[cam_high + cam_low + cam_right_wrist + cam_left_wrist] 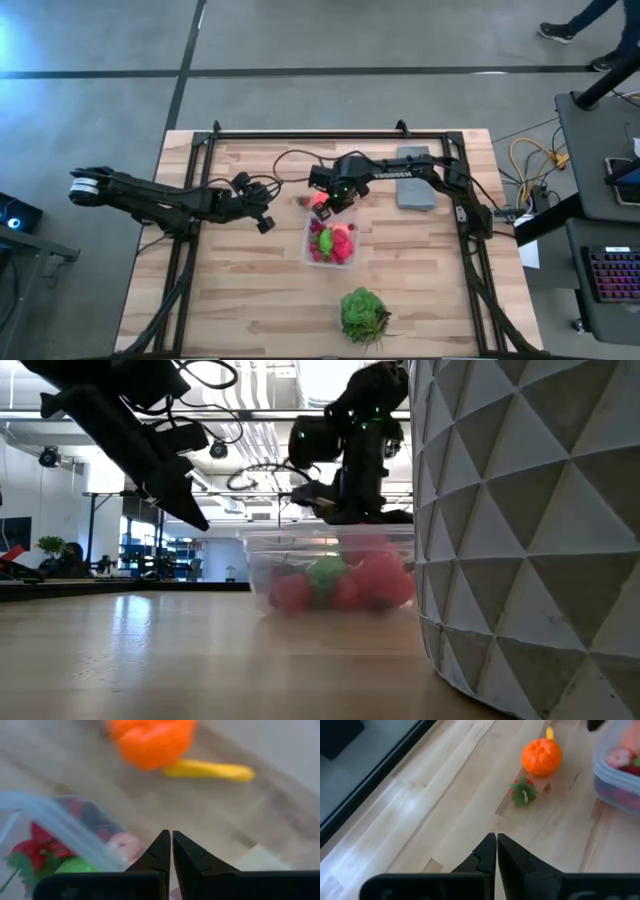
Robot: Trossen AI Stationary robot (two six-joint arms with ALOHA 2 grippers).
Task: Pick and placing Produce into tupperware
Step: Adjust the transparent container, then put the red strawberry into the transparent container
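Observation:
The clear tupperware (331,243) stands mid-table with several pink, red and green produce pieces in it; it also shows in the low view (330,575). An orange fruit (542,756), a small red berry with a green top (523,791) and a yellow piece (207,770) lie on the wood beside its far left corner. My right gripper (325,205) hovers shut and empty over the tupperware's far rim (60,825). My left gripper (265,222) is shut and empty, left of the tupperware, above bare wood (496,840).
A green plant (362,312) in a white faceted pot (530,530) stands near the front edge. A flat grey slab (415,180) lies at the back right. A dark frame (330,133) runs along the table's edges. A person walks beyond the far right.

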